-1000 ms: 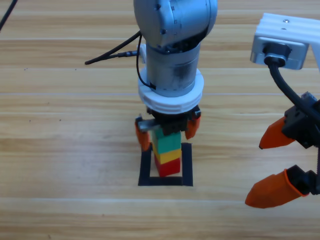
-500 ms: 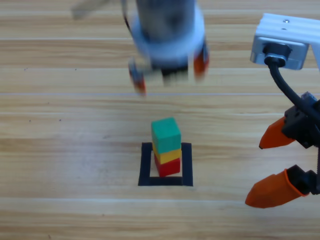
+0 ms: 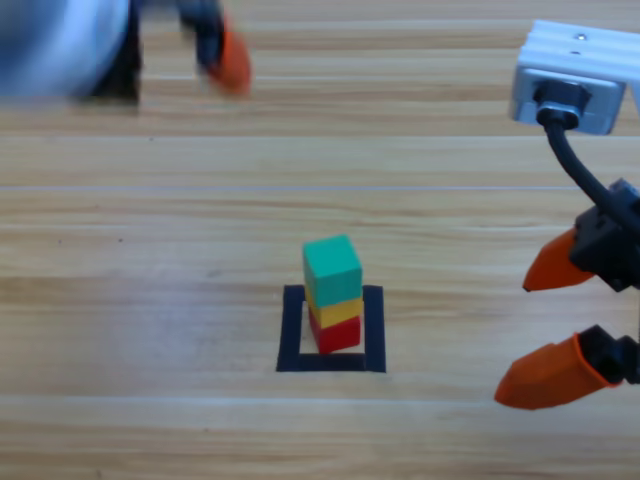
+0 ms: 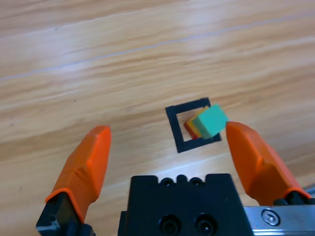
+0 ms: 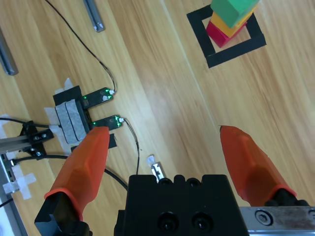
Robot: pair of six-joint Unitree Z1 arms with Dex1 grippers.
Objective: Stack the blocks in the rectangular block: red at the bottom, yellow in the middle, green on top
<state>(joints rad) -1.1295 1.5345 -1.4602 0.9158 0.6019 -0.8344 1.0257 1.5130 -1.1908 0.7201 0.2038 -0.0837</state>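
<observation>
The rectangular block is a black tape square (image 3: 293, 330) on the wood, and the three cubes stand stacked inside it. Red (image 3: 338, 335) is at the bottom, yellow (image 3: 338, 311) sits on it, and green (image 3: 332, 268) is on top, turned slightly. My left gripper (image 3: 215, 50) is a blur at the top left, far from the stack. Its wrist view shows it open (image 4: 166, 129) and empty, with the stack (image 4: 210, 121) and the square (image 4: 173, 129) far below. At the right edge my right gripper (image 3: 513, 340) waits open, the stack (image 5: 231, 9) far off in its wrist view.
The right wrist view shows black cables, two small circuit boards with green lights (image 5: 98, 108) taped to the wood, and a metal rod (image 5: 93, 14) off to one side of the square.
My left gripper let go of the green cube, rose off the stack and swung away to the top left. The three cubes stay stacked in the square. The right arm has barely moved.
</observation>
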